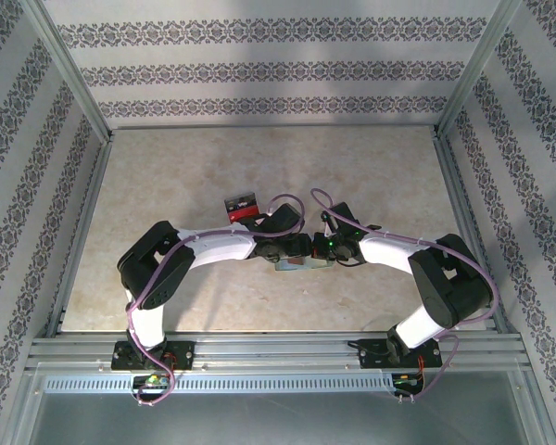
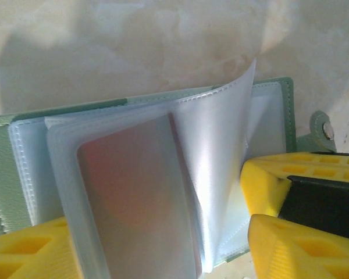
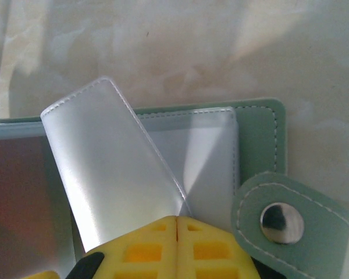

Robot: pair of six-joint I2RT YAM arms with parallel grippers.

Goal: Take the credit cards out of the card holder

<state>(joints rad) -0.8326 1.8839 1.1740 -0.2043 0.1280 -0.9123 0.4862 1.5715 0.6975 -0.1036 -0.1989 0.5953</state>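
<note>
Trouble is likeliest at the right gripper, whose fingers are pressed together on a clear sleeve rather than on a credit card. The leaf it pinches looks empty, so a pull would probably only lift or drag the card holder, strain the stitching, or let the slick plastic slip free. The left gripper adds to that risk, since its fingers stand spread either side of the sleeves' near edge and clamp nothing. The holder lies open and flat at the middle of the table, between the two wrists, its long axis running left to right and its snap tab at the right end. The reddish card sits inside a sleeve further left, its long axis apparently running near to far.
</note>
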